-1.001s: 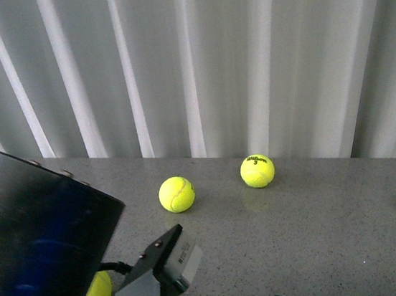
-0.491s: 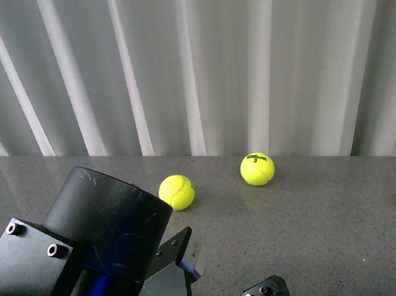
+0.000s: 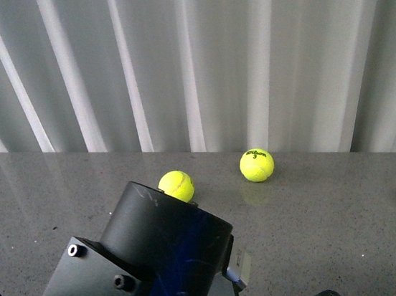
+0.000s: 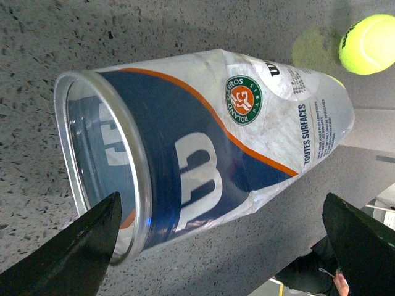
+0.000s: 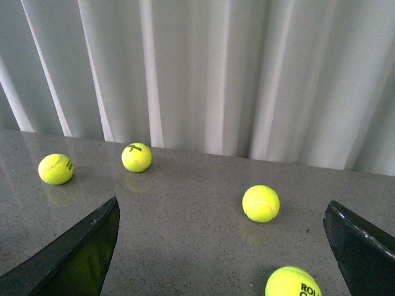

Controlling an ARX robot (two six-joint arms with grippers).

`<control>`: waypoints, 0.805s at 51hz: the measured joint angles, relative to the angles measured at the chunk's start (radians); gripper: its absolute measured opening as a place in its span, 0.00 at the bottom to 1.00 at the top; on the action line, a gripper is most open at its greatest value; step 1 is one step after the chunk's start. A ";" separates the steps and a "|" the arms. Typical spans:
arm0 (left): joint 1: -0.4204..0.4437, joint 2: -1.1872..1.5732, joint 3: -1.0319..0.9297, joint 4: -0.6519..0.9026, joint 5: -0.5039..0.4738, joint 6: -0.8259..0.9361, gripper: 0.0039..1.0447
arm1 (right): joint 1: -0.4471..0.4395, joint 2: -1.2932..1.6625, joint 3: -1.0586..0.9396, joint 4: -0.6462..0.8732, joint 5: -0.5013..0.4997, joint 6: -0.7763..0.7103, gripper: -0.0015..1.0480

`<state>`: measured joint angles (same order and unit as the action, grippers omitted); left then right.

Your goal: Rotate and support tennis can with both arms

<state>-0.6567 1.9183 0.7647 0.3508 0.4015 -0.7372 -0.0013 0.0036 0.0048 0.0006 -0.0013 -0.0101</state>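
left pincer (image 4: 221, 197) was spread apart, tennis can (image 4: 185, 142) on its side on the tabletop (image 4: 31, 92) between the tips | right pincer (image 5: 221, 201) gaped apart too

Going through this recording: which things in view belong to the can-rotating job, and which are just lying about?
Part of the job:
- tennis can, on its side on the table
- left gripper, open, one finger on each side of the can
- right gripper, open, holding nothing

Just lying about:
- yellow tennis balls, scattered on the table
- white curtain behind
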 joint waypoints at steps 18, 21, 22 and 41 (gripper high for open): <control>-0.036 0.044 0.027 -0.015 -0.027 0.000 0.54 | 0.000 0.000 0.000 0.000 0.000 0.000 0.93; -0.032 0.044 0.030 -0.024 -0.034 0.003 0.45 | 0.000 0.000 0.000 0.000 0.000 0.000 0.93; -0.031 0.044 0.030 -0.026 -0.035 0.003 0.42 | 0.000 0.000 0.000 0.000 0.000 0.000 0.93; -0.018 0.013 0.040 -0.029 -0.003 0.003 0.04 | 0.000 0.000 0.000 0.000 0.000 0.000 0.93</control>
<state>-0.6750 1.9316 0.8051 0.3214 0.3985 -0.7345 -0.0013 0.0036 0.0048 0.0006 -0.0013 -0.0101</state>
